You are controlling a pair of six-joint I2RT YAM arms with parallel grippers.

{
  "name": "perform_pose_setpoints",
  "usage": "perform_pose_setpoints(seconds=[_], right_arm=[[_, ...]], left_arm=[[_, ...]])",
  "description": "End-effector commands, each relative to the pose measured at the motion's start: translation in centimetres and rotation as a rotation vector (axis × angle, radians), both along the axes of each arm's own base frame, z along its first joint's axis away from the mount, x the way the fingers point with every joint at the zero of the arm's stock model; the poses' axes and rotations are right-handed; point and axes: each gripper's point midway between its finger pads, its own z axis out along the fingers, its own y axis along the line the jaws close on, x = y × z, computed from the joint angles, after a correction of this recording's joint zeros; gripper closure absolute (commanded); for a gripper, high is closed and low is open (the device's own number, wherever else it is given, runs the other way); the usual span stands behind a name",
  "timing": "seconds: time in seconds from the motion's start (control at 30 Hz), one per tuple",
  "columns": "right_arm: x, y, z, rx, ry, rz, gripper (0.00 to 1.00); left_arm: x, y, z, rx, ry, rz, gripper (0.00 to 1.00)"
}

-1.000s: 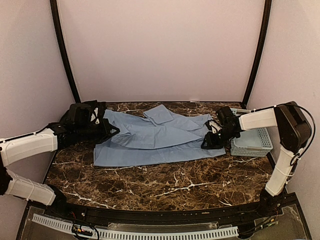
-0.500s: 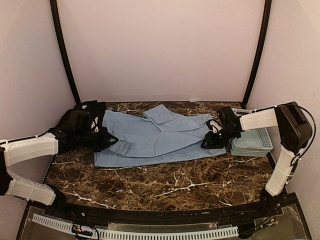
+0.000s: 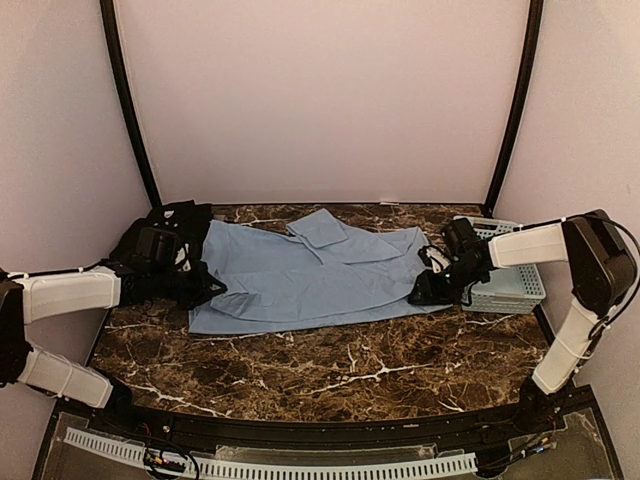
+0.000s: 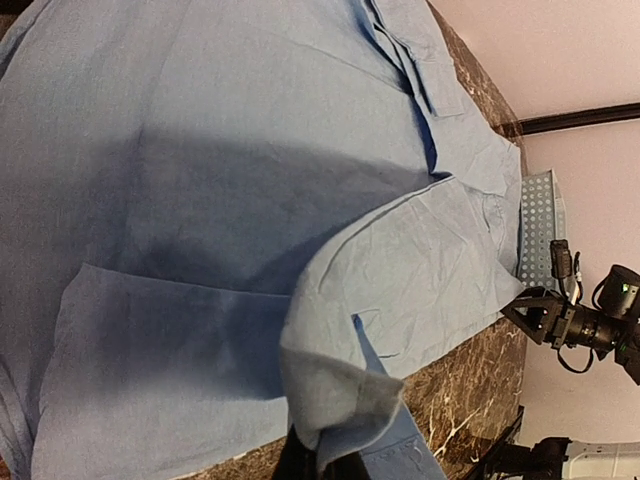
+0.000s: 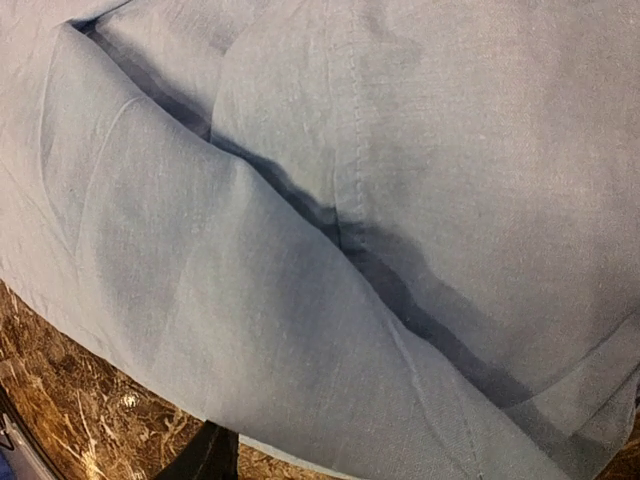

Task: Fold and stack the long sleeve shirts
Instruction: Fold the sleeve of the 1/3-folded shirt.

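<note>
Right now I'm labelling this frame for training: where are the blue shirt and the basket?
blue shirt (image 3: 310, 275), overhead view, middle of its spread body.
basket (image 3: 505, 300), overhead view, its near wall.

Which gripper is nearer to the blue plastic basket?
Right. The right gripper is just beside the basket, at one end of the light blue shirt; the left gripper is at the shirt's opposite end.

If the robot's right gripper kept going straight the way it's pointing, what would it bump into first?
Probably the light blue shirt. The right gripper sits at its edge, pointing across it, and the wrist view is nearly all blue cloth, though depth is hard to judge.
</note>
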Motion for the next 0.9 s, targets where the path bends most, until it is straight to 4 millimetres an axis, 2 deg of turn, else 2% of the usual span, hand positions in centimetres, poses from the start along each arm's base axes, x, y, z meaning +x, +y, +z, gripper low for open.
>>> perform_pose_setpoints(seconds=[0.0, 0.1, 0.23, 0.33, 0.43, 0.57, 0.63, 0.87], right_arm=[[-0.8, -0.3, 1.3, 0.019, -0.012, -0.001, 0.54], [-1.0, 0.0, 3.0, 0.049, -0.038, -0.004, 0.54], [-0.2, 0.7, 5.7, 0.098, -0.097, -0.008, 0.54], [0.6, 1.3, 6.6, 0.112, -0.131, -0.008, 0.55], [1.9, 1.8, 6.5, 0.125, -0.162, -0.017, 0.55], [3.1, 2.2, 4.7, 0.116, -0.139, -0.026, 0.58], [2.6, 2.3, 4.2, 0.120, -0.113, -0.020, 0.60], [-0.9, 1.9, 4.9, 0.096, -0.098, -0.026, 0.60]], left_arm=[[0.2, 0.6, -1.0, 0.006, 0.000, -0.012, 1.00], [0.1, 1.2, -1.6, 0.008, 0.009, -0.004, 1.00], [0.0, 1.8, -2.2, 0.012, 0.018, 0.004, 1.00], [0.0, 2.1, -2.7, 0.012, 0.026, -0.003, 0.98], [0.0, 2.3, -3.2, 0.020, 0.037, -0.011, 0.98], [-0.3, 2.3, -4.2, 0.020, 0.053, -0.015, 0.97], [-0.3, 2.3, -4.4, 0.014, 0.056, -0.015, 0.97], [0.1, 2.2, -4.0, 0.011, 0.042, -0.013, 0.97]])
